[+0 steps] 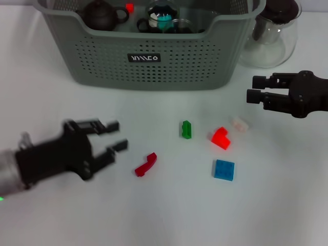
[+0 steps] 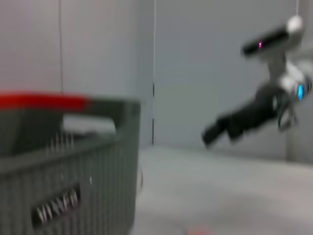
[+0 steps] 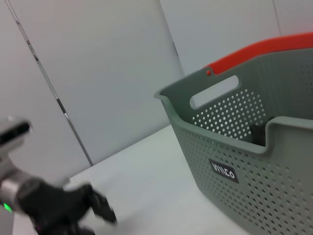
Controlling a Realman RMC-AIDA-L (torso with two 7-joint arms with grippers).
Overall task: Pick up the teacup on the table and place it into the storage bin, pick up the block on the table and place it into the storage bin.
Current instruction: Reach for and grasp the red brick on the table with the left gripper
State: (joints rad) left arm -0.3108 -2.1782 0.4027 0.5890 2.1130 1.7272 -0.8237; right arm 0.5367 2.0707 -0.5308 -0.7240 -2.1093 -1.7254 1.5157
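Left gripper (image 1: 114,136) blurred (fingers apart), storage bin (image 1: 154,66) top cut off

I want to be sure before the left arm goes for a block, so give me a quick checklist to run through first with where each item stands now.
1. Left hand open and empty: ok, fingers spread, nothing between them.
2. A block within the left hand's reach: ok, the dark red block lies just ahead of it on the table.
3. Nearby pieces spaced apart: ok, the green block, the bright red block and the blue block lie apart from it.
4. Right hand out of the way: ok, it hovers beside the glass pitcher, holding nothing.
5. Storage bin has room: cannot tell; a teapot and other items already sit inside.
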